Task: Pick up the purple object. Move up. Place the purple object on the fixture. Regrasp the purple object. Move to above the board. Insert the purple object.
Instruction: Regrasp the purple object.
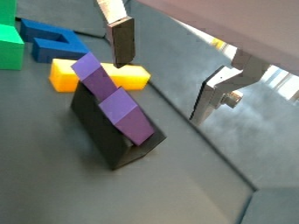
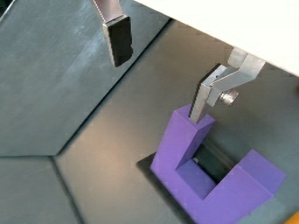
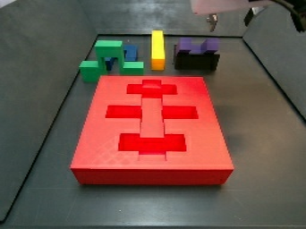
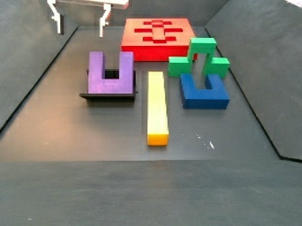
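The purple object (image 4: 109,72) is a U-shaped block that rests on the black fixture (image 4: 108,95), prongs pointing toward the board (image 4: 160,35). In a wrist view the purple object (image 2: 211,173) lies below the fingers, on the dark fixture (image 2: 214,163). My gripper (image 4: 83,22) hangs open above and beside it, with nothing between the silver fingers (image 2: 117,39). In a side view the gripper (image 3: 230,15) is high above the purple object (image 3: 198,46) and the fixture (image 3: 198,62). The red board (image 3: 152,125) with its cross-shaped cutouts lies in front.
A long yellow bar (image 4: 156,106) lies beside the fixture. Past it sit a blue block (image 4: 203,90) and a green block (image 4: 200,55). Dark walls (image 4: 35,79) ring the floor on each side.
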